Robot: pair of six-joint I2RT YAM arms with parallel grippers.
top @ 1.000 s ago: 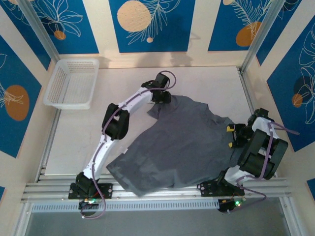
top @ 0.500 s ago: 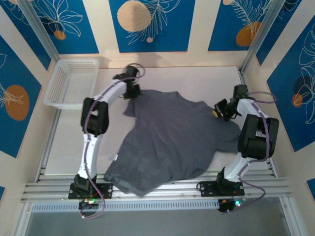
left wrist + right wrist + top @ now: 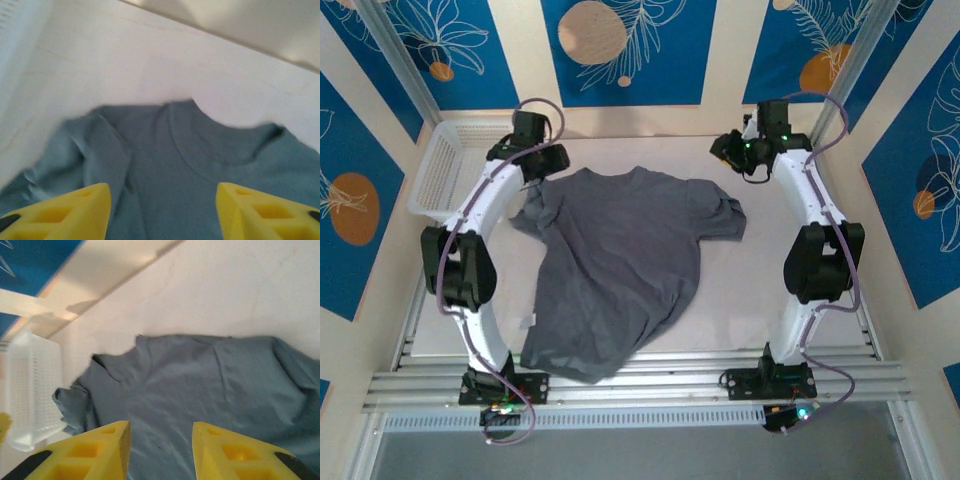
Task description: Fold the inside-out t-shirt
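My left gripper (image 3: 162,189) has its fingers apart with nothing between them. The inside-out t-shirt (image 3: 620,250) lies on the worktop (image 3: 750,290) right under and ahead of it, collar in front. The right gripper (image 3: 161,424) is also apart and empty, with the shirt spread out ahead of it.

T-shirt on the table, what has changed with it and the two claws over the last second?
The left claw and right claw travelled to the far end of the table, dragging the t-shirt from the near right toward the far middle, collar farthest. They then let go and now hang open above it. The white basket stayed at the far left.
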